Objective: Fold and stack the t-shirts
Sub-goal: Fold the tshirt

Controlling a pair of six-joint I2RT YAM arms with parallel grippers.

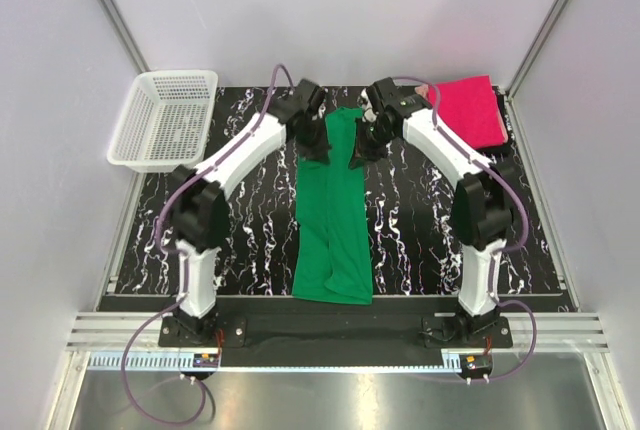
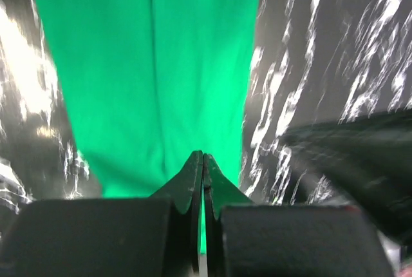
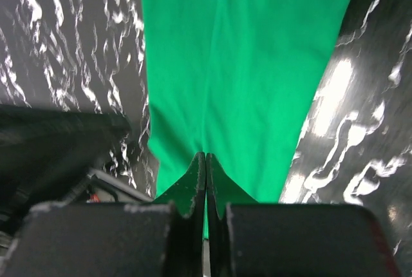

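Held above the green t-shirt [image 1: 333, 220], the left gripper [image 2: 203, 156] and right gripper [image 3: 205, 156] are shut and empty, likely to fold it nearward. The pink t-shirt [image 1: 468, 110] lies to its far right.

On my overhead feed both arms are built alike. The left arm [image 1: 240, 150] and the right arm [image 1: 440, 145] each have glossy white link shells alternating with bulky black joint housings. I see a thin purple cable [image 1: 163, 218] looping along each arm down to a black base [image 1: 195, 330]. Through the wrist cameras, the left gripper [image 2: 203, 156] and the right gripper [image 3: 205, 156] show matte black, blocky bodies. Their black fingers [image 2: 190, 180] taper to sharp points.
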